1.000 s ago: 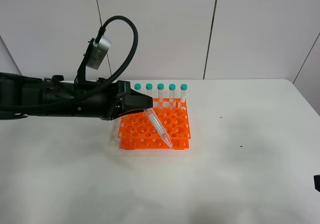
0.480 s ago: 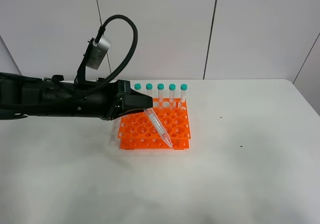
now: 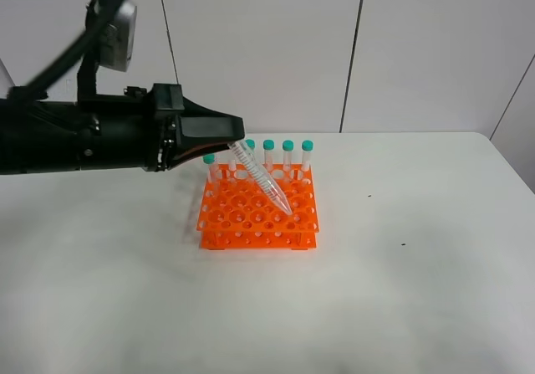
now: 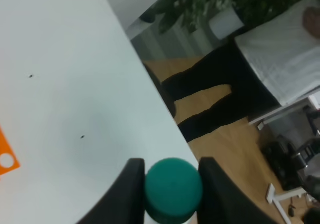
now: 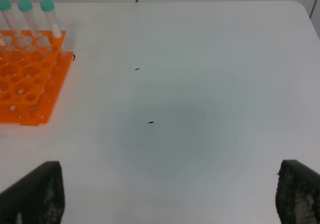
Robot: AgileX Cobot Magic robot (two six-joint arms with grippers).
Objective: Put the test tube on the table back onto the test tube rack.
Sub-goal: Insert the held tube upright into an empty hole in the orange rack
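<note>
My left gripper point(image 3: 236, 140) is shut on the teal cap end of the test tube point(image 3: 266, 181). The tube hangs tilted, with its pointed tip over the right middle of the orange test tube rack point(image 3: 251, 223). In the left wrist view the teal cap point(image 4: 173, 186) sits between the two dark fingers point(image 4: 131, 194). Several identical tubes point(image 3: 287, 152) stand in the rack's back row. My right gripper point(image 5: 167, 194) is open and empty over the bare white table point(image 5: 190, 83), right of the rack point(image 5: 25, 83). It is out of the exterior view.
The rack stands mid-table on the white table point(image 3: 401, 290). A few dark specks point(image 5: 150, 122) lie on the table right of the rack. The left arm's black body point(image 3: 84, 135) stretches over the table's left side. The table's right edge point(image 4: 165, 119) drops to the floor.
My left arm has risen and pulled back left, lifting the tube. The tube's tip has moved from the rack's front edge up over its middle. A tube at the back left has come into view.
</note>
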